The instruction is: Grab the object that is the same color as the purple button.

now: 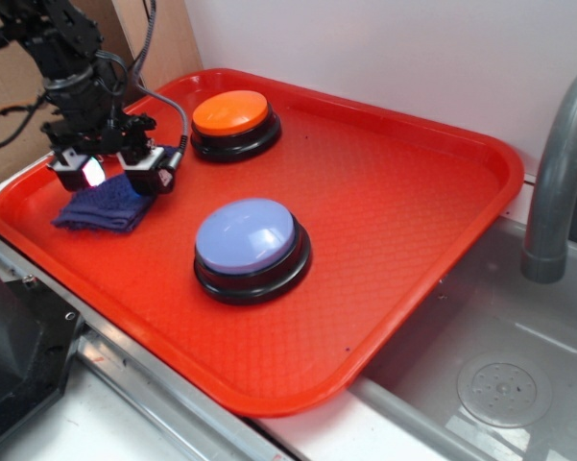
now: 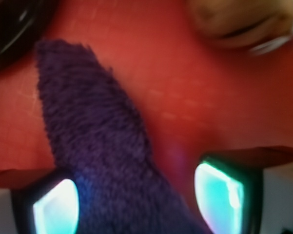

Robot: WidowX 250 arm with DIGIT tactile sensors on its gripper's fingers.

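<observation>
The dark blue-purple knitted cloth [image 1: 101, 211] lies rumpled on the red tray [image 1: 413, 192] near its left edge. The purple button [image 1: 246, 236], a lavender dome on a black base, stands to the right of it. My gripper [image 1: 108, 173] is low over the cloth's far end, open. In the wrist view the cloth [image 2: 97, 146] runs between the glowing pads, against the left pad [image 2: 56, 207], with a strip of red tray showing before the right pad [image 2: 219, 197]. The gripper [image 2: 136, 204] straddles the cloth.
An orange dome button [image 1: 230, 113] stands at the tray's back. A blurred tan-orange plush thing [image 2: 239, 22] lies ahead of the gripper in the wrist view, and a black button base [image 2: 9, 29] at top left. A steel sink [image 1: 499, 384] and a grey faucet [image 1: 557, 182] are on the right.
</observation>
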